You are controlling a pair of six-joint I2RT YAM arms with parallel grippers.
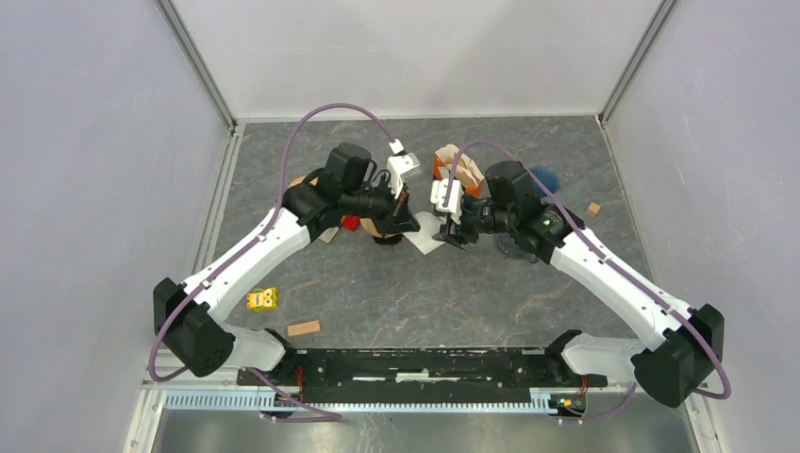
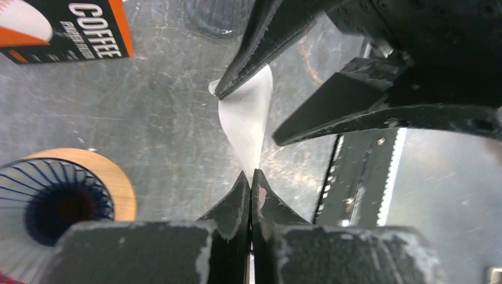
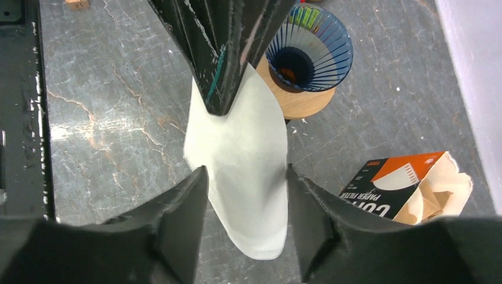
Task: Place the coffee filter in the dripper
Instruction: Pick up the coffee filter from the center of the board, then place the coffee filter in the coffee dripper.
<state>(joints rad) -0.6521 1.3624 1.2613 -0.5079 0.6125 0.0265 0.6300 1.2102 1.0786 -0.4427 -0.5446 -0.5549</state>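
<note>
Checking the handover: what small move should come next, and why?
Probably back the right gripper away: its jaws stand open either side of the white paper coffee filter, which the left gripper pinches shut, so the left arm could carry it to the blue ribbed dripper.

The coffee filter [image 1: 424, 236] is held above mid-table, between the left gripper [image 1: 411, 226] on its left and the right gripper [image 1: 452, 233] on its right. One end is pinched between the left gripper's fingers. The other end is flanked by the right gripper's fingers [image 3: 189, 201], which are set apart on either side. The dripper [image 3: 309, 52] is seated on a round base [image 3: 299, 103], just left of the filter and beneath the left gripper. The filter box [image 1: 455, 165] is laid behind them. A small toy [image 1: 262, 299] and a block [image 1: 304, 328] are placed near the left arm's base.
</note>
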